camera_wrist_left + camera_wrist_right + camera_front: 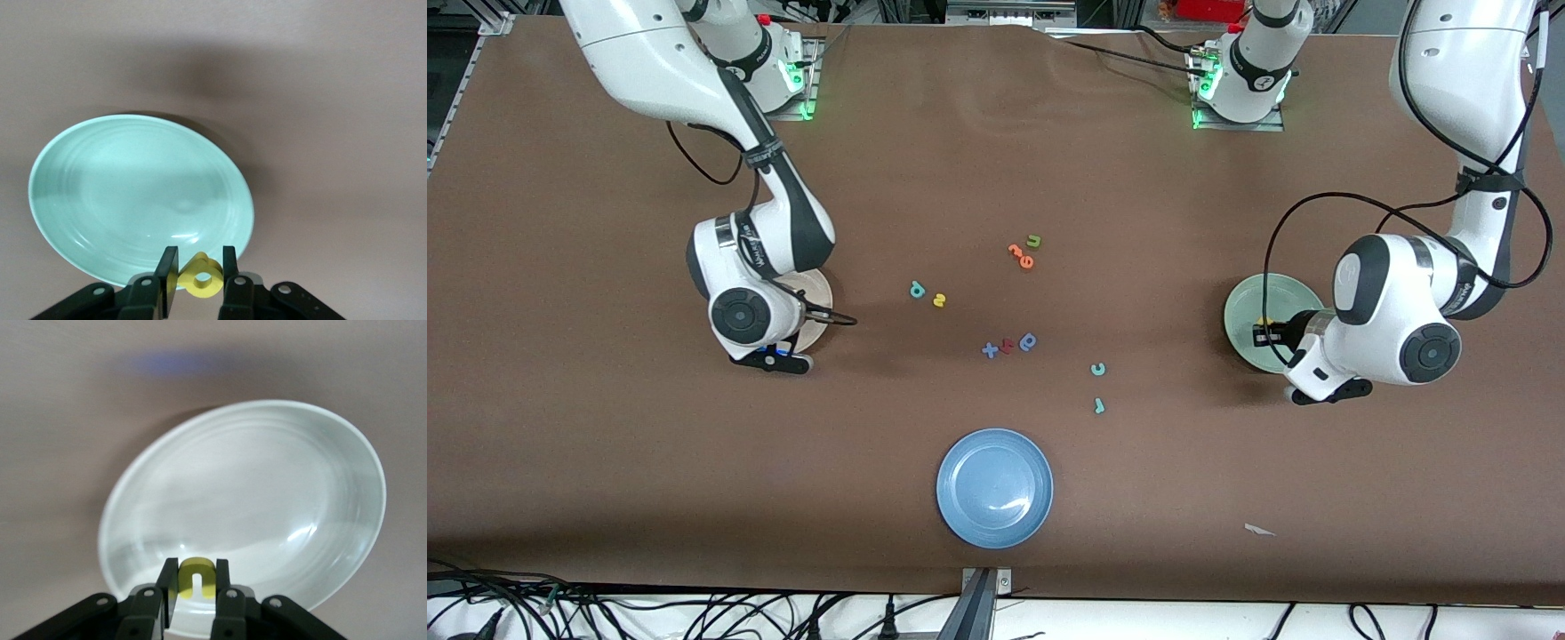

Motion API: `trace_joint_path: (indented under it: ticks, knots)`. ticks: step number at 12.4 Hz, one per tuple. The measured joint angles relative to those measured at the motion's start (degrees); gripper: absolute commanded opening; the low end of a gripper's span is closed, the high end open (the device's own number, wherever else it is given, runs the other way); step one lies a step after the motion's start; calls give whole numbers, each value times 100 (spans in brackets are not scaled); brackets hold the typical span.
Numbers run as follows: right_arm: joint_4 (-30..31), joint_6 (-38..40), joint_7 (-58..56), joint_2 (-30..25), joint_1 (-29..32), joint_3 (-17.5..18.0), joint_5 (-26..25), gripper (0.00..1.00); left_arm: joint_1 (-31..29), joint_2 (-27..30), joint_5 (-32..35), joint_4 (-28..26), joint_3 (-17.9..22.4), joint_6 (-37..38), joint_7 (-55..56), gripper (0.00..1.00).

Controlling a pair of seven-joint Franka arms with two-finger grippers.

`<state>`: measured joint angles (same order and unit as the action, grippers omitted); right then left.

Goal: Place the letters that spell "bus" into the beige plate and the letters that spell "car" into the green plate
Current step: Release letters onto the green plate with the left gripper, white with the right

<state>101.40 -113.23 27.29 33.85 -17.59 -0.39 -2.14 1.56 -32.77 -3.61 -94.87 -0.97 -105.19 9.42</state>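
L gripper (200,270) jaws pinch a yellow "a" (201,275), held up over the green plate (100,193). That plate sits near the L arm's end of the tabletop, nothing lying in it in the L wrist view.

R gripper (197,580) jaws pinch a yellow "u" (197,581) over the beige plate (267,487), which sits toward the R arm's end of the tabletop; in the front view the R arm's wrist covers most of it. No letters lying in it in the R wrist view.

Rest of the letters lie loose mid-tabletop. Teal "b" (916,290) w/ yellow "s" (939,300) just beside it, both toward the beige plate's side of the group. Teal "c" (1098,369) and thin teal "r" (1099,406) closer to the green plate, "r" nearer the front camera than "c", the two apart. Between these pairs: a blue cross-shaped piece (990,350), a red piece (1008,345) and a blue round letter (1029,341) in a short row. Farther from the camera, orange letters (1021,256) w/ a green "u" (1034,241) touching or nearly so.

Blue plate (994,488) near the front edge of the tabletop, middle. Small white scrap (1259,531) near the same edge, toward the L arm's end.
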Motion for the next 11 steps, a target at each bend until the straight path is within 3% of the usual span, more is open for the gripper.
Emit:
trace_joint_path:
  ticks: [1,2,3,5,6,9,11]
  knots:
    - [89,-46,-17,-12,32,0,38,100,-34,-76,94,-1,0,-43,-34,34]
    - [125,-60,-17,-29,29,2,111,100,-56,-138,120,-1,0,-65,-78,46]
    - [125,-61,-16,-63,20,14,203,100,-67,-180,122,-1,0,-74,-94,67]
    - [121,-61,228,-183,2,92,270,100,-71,-191,123,0,0,-82,-121,94]
    - [108,-70,518,-243,-2,236,286,100,-71,-192,123,6,-2,-90,-149,99]
    - [84,-434,1942,-312,-98,838,299,97,-70,-169,123,77,-37,-130,-161,100]
    - [91,-710,2736,-290,-358,1009,298,82,-49,-111,122,140,-145,-135,-35,100]
